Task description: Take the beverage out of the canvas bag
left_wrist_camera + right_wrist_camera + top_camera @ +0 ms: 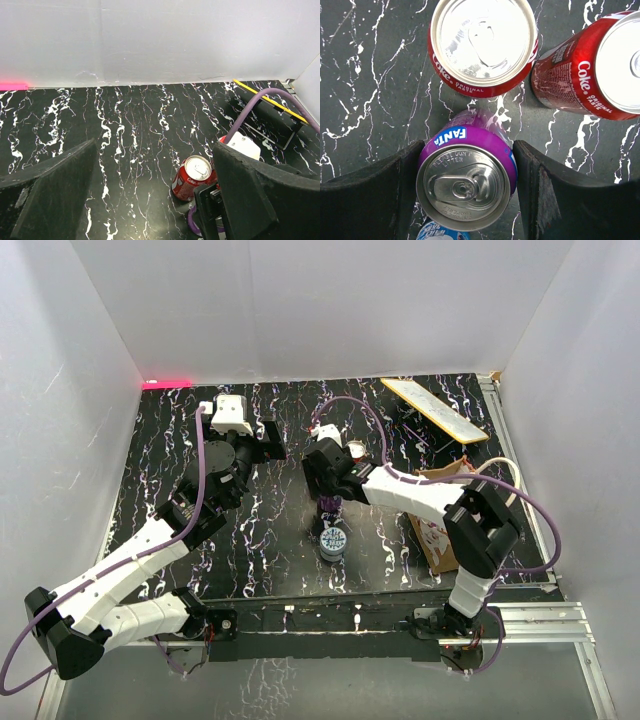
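Note:
The beverage, a purple Fanta can, sits between the two black fingers of my right gripper, which is shut on its sides. In the top view the right gripper holds the can over the middle of the table, well left of the canvas bag. The tan bag stands at the right, largely hidden behind my right arm, its whitish printed side showing. My left gripper is open with nothing between its fingers; the top view shows the left gripper at the back left.
Two red Coke cans stand just beyond the Fanta can. A blue-and-white can stands on its near side. A yellow-edged board lies at the back right. White walls enclose the black marbled table.

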`<state>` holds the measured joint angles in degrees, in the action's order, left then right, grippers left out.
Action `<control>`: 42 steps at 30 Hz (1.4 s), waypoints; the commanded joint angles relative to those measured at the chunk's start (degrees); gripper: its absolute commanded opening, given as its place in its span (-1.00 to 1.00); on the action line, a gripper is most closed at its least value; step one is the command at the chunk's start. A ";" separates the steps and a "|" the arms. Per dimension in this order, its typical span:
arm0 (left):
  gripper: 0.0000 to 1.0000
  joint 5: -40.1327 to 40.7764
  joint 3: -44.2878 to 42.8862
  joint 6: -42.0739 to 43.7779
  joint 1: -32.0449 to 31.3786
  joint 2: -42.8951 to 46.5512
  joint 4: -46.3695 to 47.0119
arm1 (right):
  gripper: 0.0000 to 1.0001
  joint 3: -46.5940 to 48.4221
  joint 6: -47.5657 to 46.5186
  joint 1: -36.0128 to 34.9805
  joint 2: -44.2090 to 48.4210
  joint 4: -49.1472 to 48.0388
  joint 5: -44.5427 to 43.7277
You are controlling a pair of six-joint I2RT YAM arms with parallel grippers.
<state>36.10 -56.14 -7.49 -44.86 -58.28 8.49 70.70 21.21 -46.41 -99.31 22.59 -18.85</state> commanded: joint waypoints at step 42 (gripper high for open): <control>0.94 -0.21 -1.17 -1.14 -0.13 1.62 -0.01 | 0.75 -1.37 5.92 2.70 38.43 19.97 -34.35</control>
<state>36.03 -56.14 -7.99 -44.86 -57.54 8.43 69.58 23.33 -46.61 -65.28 38.06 -42.24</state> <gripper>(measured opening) 0.970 0.875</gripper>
